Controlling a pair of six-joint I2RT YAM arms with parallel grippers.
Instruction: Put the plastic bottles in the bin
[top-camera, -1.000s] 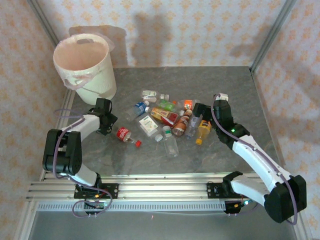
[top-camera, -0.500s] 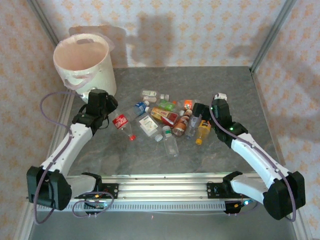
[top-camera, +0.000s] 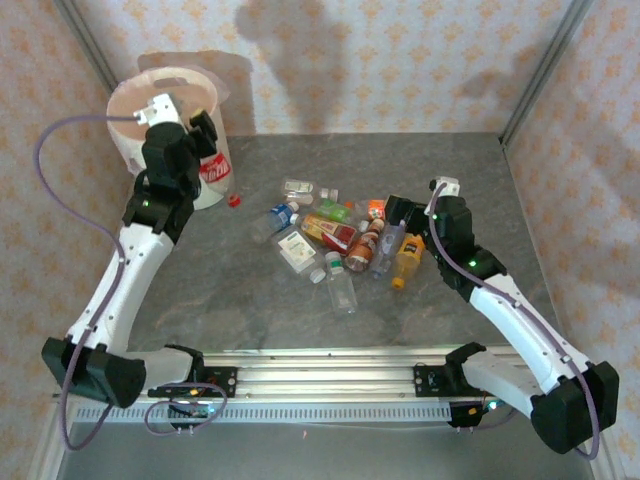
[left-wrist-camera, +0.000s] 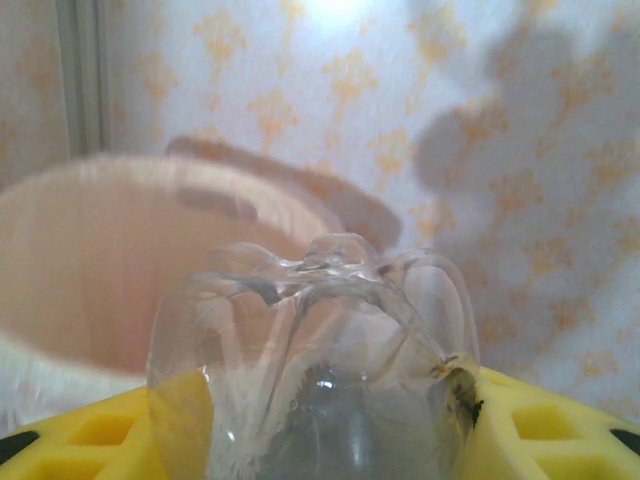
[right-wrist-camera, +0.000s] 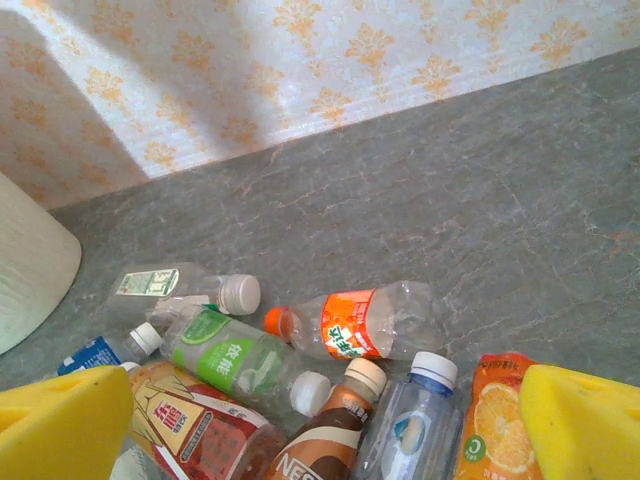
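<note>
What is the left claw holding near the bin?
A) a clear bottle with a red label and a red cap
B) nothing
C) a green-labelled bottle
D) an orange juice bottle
A: the left claw is shut on the red-labelled bottle, whose red cap points down in front of the bin.

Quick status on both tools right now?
Left tool: closed on a clear red-labelled bottle, by the bin.
Right tool: open, holding nothing, above the bottle pile.

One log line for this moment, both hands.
left hand: shut on red-label bottle, at bin rim | right hand: open, above bottle pile | drop pending
</note>
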